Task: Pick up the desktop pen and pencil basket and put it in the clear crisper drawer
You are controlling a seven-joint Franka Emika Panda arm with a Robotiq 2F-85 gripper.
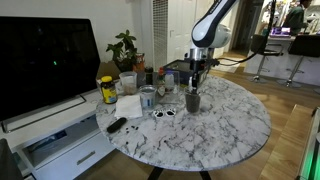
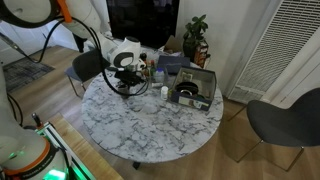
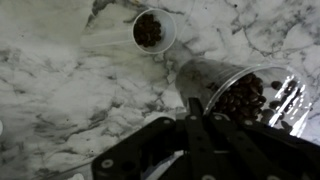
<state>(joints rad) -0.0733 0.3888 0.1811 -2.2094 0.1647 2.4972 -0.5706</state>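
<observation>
The dark grey-black pen and pencil basket stands upright on the round marble table (image 1: 225,130), near its middle. My gripper (image 1: 196,82) is closed on the basket's rim. In the wrist view my fingers (image 3: 197,108) lie side by side with the basket's thin wall between them. Just ahead of them is the basket with a shiny rim and dark brown inside (image 3: 243,97). The clear crisper drawer (image 2: 203,73) sits at the table's far side with dark items in it. It also shows behind my gripper in an exterior view (image 1: 176,68).
A yellow-labelled jar (image 1: 107,91), a white cloth (image 1: 129,105), a dark remote (image 1: 116,125) and small glasses (image 1: 148,97) crowd one side of the table. A small white cup with brown contents (image 3: 152,28) stands close by. A potted plant (image 1: 126,47), a TV (image 1: 45,60) and chairs surround the table.
</observation>
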